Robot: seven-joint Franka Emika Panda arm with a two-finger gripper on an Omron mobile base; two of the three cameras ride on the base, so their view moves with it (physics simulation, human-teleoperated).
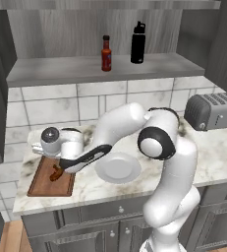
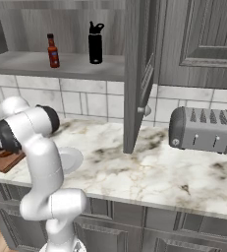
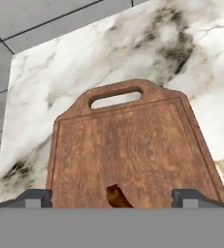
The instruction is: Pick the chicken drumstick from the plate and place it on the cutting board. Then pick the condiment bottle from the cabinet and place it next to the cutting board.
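The reddish-brown cutting board [image 1: 43, 186] lies at the counter's left end, its handle [image 3: 116, 98] pointing away from the hand. The chicken drumstick [image 1: 56, 173] rests on the board, and its tip [image 3: 117, 197] shows low in the hand view. My gripper [image 1: 62, 166] hovers just over it, open, with the two fingertips [image 3: 36, 197] standing wide on either side and touching nothing. The light plate [image 1: 118, 168] sits bare to the board's right. The red condiment bottle [image 1: 106, 53] stands upright on the cabinet shelf [image 1: 61, 70], also seen as the bottle [image 2: 52, 50] in the right base view.
A taller black bottle [image 1: 138, 43] stands right of the red one on the shelf. A silver toaster [image 1: 215, 110] sits at the counter's right end. An open cabinet door [image 2: 137, 74] hangs over the counter middle. Tiled wall lies behind.
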